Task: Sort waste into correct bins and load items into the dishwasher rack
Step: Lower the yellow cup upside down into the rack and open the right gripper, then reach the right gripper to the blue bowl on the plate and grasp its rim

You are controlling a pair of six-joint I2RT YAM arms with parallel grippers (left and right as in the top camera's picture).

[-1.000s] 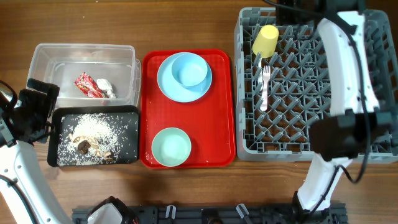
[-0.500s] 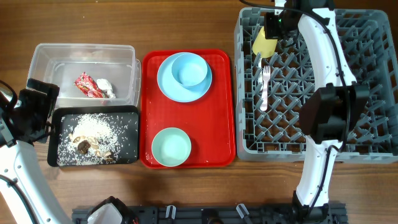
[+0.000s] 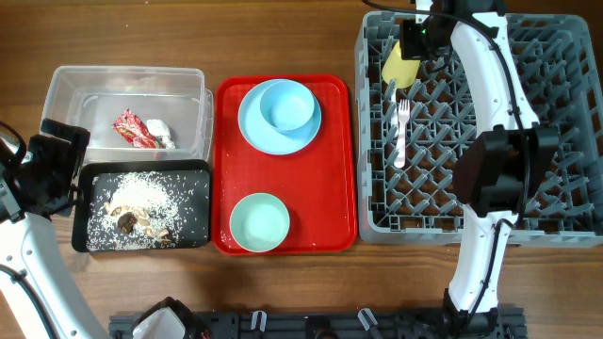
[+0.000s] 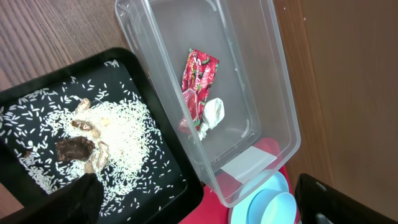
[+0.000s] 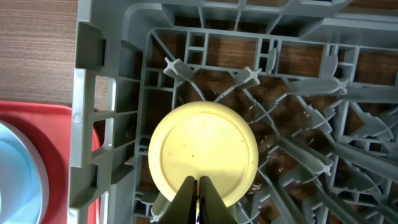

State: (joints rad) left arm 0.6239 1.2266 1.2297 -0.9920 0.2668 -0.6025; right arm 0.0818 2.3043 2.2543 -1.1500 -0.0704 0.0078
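This looks like a robot test bench staged as a canteen dish-return station. A red serving tray (image 3: 221, 169) sits on a wooden table (image 3: 141, 33). Just to its right is a grey peg-grid dishwasher rack (image 3: 443, 226). To its left are a clear waste tub (image 3: 71, 80) and a black scrap tray (image 3: 141, 167). A white robot arm (image 3: 495, 85) reaches over the rack.
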